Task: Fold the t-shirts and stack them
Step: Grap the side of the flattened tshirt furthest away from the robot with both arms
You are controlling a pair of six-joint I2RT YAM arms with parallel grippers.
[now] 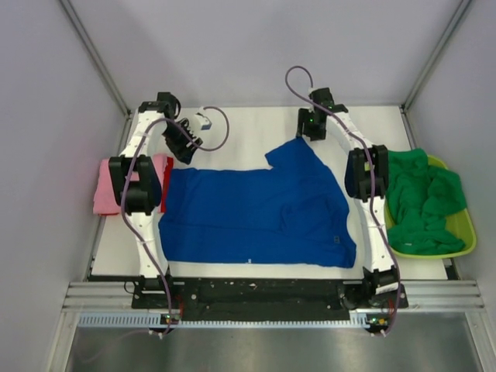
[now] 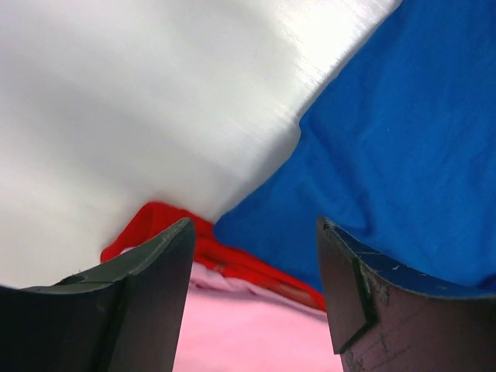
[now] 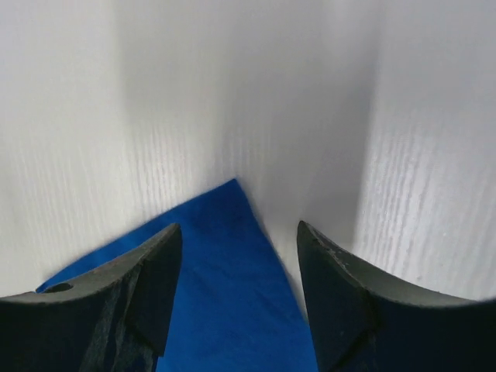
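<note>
From above, the blue t-shirt [image 1: 256, 213] lies spread flat, centred. Left wrist view: the left gripper [image 2: 256, 232], open over its corner, could snag the adjoining red cloth [image 2: 248, 333] too. Right wrist view: the right gripper [image 3: 236, 232] hangs open above a sleeve tip.

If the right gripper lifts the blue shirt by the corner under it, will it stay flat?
Probably not. The blue shirt lies flat with soft wrinkles, so it should hang limp. It looks thin and light, easy for the open right gripper. Spread this wide, the rest would likely drag over the table.
</note>
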